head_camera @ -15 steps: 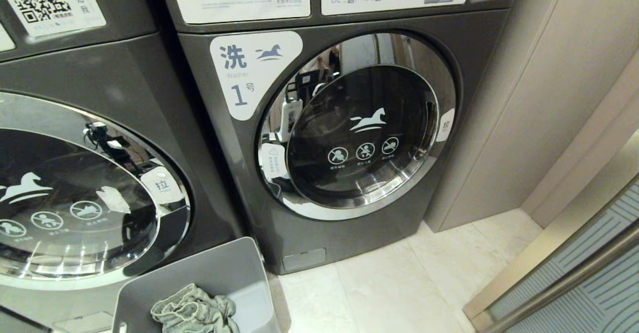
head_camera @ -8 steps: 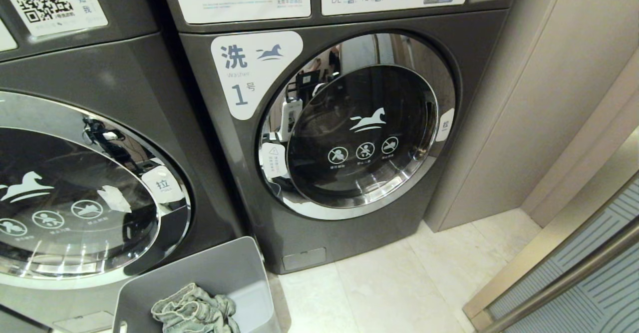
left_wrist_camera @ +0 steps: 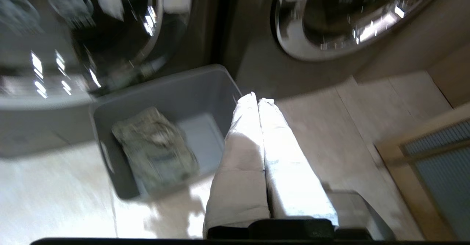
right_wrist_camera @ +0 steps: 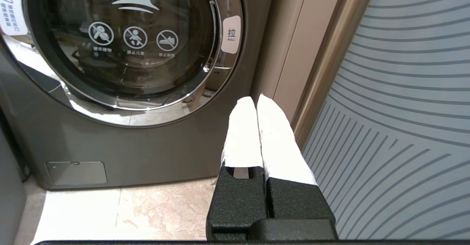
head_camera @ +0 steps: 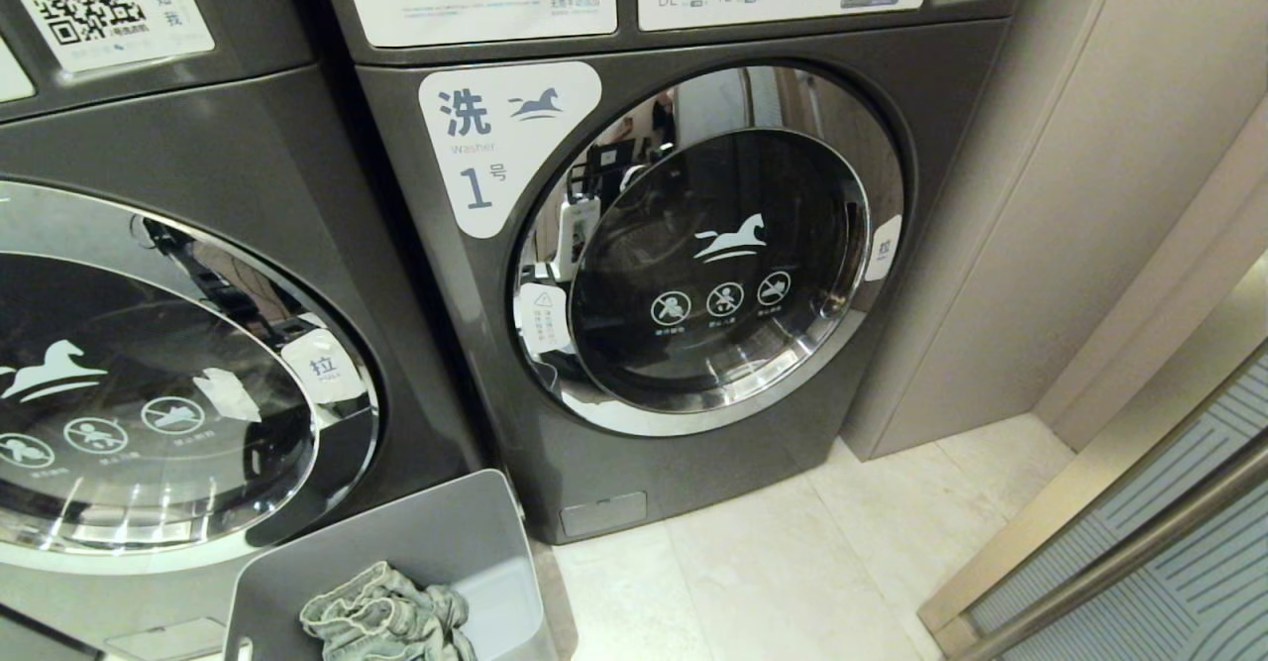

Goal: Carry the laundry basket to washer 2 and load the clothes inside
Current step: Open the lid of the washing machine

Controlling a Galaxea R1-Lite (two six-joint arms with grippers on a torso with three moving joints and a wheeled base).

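Grey plastic rectangular laundry basket sits on pale tiled floor, pushed against the front of the left dark grey washer, just below its round chrome-ringed door. Inside it lies a small crumpled pale blue-grey denim garment, toward the near-left part of the bin.

Left gripper, white-wrapped fingers pressed together and empty, is held high and back from the basket; tips only line up with the rim in the wrist view. Garment lies apart from the tips, across the bin's inside.

Right gripper, white-wrapped fingers also pressed together and empty, is held back from the right dark grey washer labelled 1, well apart from the basket. Both washer doors closed.
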